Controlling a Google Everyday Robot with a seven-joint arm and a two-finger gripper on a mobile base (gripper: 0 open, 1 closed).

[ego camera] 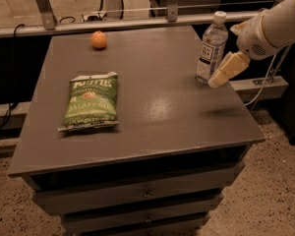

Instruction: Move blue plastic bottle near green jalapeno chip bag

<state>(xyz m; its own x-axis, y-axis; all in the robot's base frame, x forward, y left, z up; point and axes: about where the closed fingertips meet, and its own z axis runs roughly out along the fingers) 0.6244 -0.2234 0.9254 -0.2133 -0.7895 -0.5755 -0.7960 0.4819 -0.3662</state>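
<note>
Bottle (211, 48) upright, well right of chip bag (91, 102) | hand (217, 80) just beside its base | grip state open

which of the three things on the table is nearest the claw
The blue plastic bottle, standing upright on the right, with the claw beside its lower half. The green jalapeno chip bag and the orange fruit sit far left.

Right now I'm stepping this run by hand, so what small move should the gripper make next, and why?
Probably a slight move left, so the gripper meets the bottle. The gripper hangs just right of the bottle's lower half; the bottle stands upright, across the table from the bag.
</note>
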